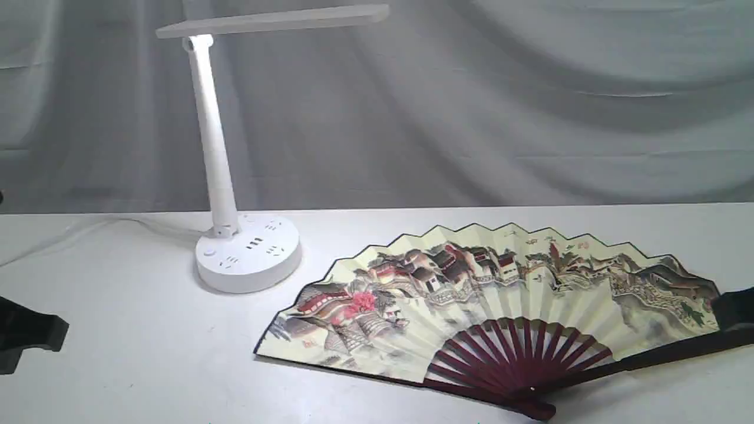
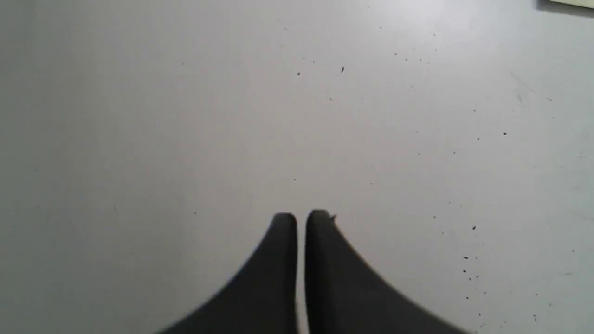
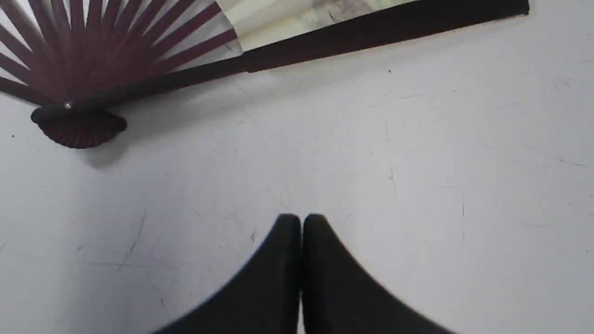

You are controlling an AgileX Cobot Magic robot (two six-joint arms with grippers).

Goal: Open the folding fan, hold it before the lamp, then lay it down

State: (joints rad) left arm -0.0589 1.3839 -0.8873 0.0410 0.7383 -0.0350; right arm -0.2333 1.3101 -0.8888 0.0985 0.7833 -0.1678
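Note:
The folding fan [image 1: 489,306] lies fully spread and flat on the white table, painted side up, maroon ribs meeting at a pivot near the front. Its ribs and dark guard stick [image 3: 325,37] also show in the right wrist view. The white lamp [image 1: 247,250] stands at the back left, its flat head high above. My left gripper [image 2: 300,218] is shut over bare table with nothing in it; in the exterior view it sits at the far left edge [image 1: 26,335]. My right gripper [image 3: 300,218] is shut and empty, dark at the right edge [image 1: 736,309].
A white cable [image 1: 88,232] runs from the lamp's base toward the left edge. A grey draped cloth [image 1: 530,106] hangs behind the table [image 1: 147,353].

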